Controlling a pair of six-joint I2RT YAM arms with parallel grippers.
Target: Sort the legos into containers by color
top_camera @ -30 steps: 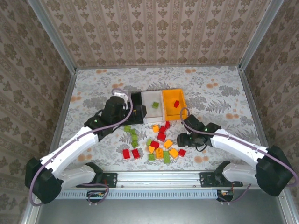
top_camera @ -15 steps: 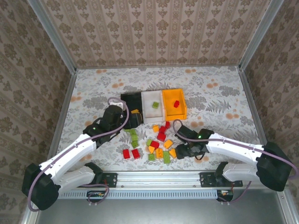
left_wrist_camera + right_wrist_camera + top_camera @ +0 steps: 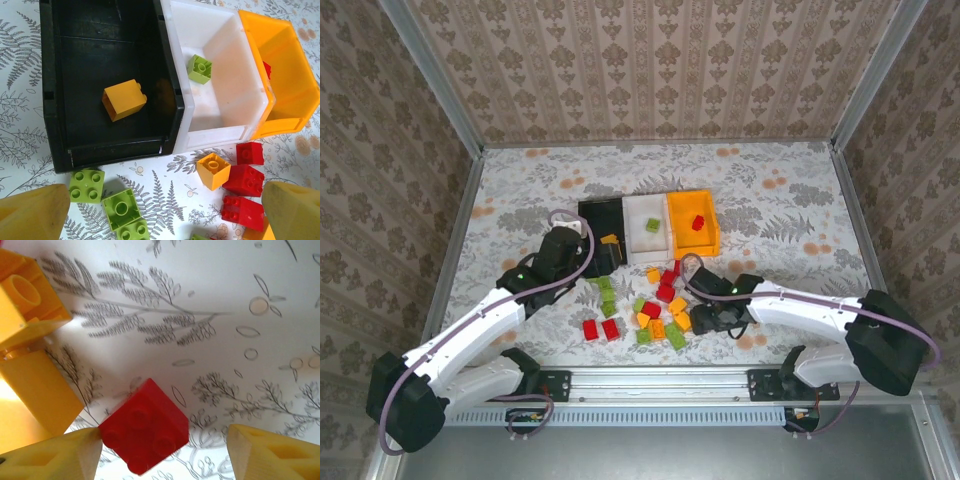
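Left gripper (image 3: 164, 192) has backed off the black bin (image 3: 55, 75), fingers wide apart (orange brick (image 3: 124, 99) lies inside); right gripper (image 3: 164, 437) has slid left, fingers apart astride a red brick (image 3: 145, 437), likely next.

Bright, even light, soft shadows; right wrist close-up slightly blurred

Legos (image 3: 124, 100) glossy smooth plastic; bins (image 3: 48, 75) smooth plastic, slight sheen; table cover (image 3: 770, 200) matt, printed.

Fern-print table (image 3: 790, 200) — 3 bins (image 3: 638, 246) in row, loose legos (image 3: 590, 328) beside
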